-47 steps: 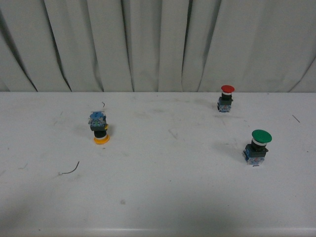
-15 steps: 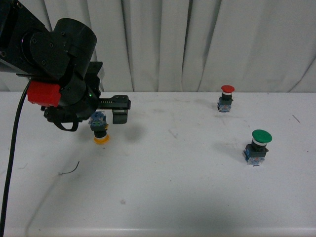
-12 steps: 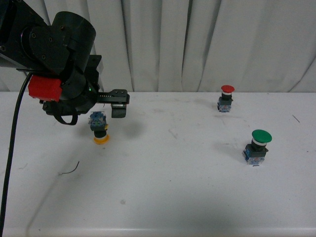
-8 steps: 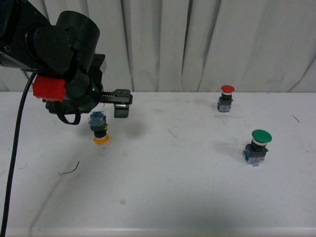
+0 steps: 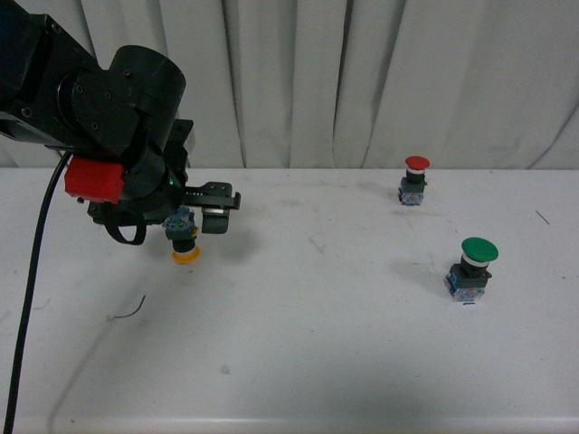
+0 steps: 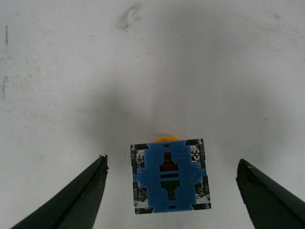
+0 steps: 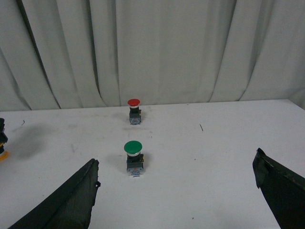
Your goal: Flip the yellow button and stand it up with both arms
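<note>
The yellow button point(image 5: 185, 242) stands upside down on the white table point(image 5: 308, 316), left of the middle, with its yellow cap on the table and its blue-grey block on top. My left gripper point(image 5: 194, 218) hangs open just above it. In the left wrist view the blue block point(image 6: 170, 181) lies between the two black fingers point(image 6: 78, 198), apart from both, and a sliver of the yellow cap point(image 6: 166, 139) shows. My right gripper point(image 7: 176, 162) is open and empty, out of the front view. In the right wrist view the yellow button point(image 7: 2, 143) shows at the picture's edge.
A red-capped button point(image 5: 415, 179) stands upright at the back right and a larger green-capped button point(image 5: 473, 267) nearer on the right. Both show in the right wrist view, red point(image 7: 134, 110) and green point(image 7: 134, 157). A thin wire scrap point(image 5: 127, 312) lies front left. A grey curtain point(image 5: 298, 81) hangs behind the table.
The left arm has come into view from the left and settled over the yellow button. In the last half second its gripper has come lower around the block. The buttons have not moved.
</note>
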`<state>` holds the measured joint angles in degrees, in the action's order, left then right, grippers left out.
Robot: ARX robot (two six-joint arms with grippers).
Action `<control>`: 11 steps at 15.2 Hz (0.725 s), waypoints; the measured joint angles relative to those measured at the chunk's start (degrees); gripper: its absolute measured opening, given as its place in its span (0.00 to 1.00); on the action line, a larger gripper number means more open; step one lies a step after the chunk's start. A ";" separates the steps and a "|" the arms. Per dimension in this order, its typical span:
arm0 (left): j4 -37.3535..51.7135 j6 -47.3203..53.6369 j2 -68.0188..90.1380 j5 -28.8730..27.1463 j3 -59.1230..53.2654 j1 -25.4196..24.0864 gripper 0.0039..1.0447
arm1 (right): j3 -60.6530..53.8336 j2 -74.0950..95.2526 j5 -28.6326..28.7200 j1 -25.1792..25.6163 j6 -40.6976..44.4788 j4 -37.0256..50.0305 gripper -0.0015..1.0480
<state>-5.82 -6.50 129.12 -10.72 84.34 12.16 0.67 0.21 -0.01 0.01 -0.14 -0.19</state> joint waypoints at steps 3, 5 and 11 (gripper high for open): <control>1.11 -1.01 -0.02 0.28 -0.11 0.09 0.51 | 0.00 0.00 0.00 0.00 0.02 0.00 0.94; 0.83 -1.07 -0.02 0.46 -0.13 0.13 0.35 | 0.00 0.00 0.00 0.00 0.00 0.00 0.94; -0.13 -1.20 -1.46 1.42 -0.81 0.20 0.33 | 0.00 0.00 0.00 0.00 0.00 0.00 0.94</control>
<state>-5.96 -7.70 127.66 -9.30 83.53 12.36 0.67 0.21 -0.01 0.01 -0.14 -0.19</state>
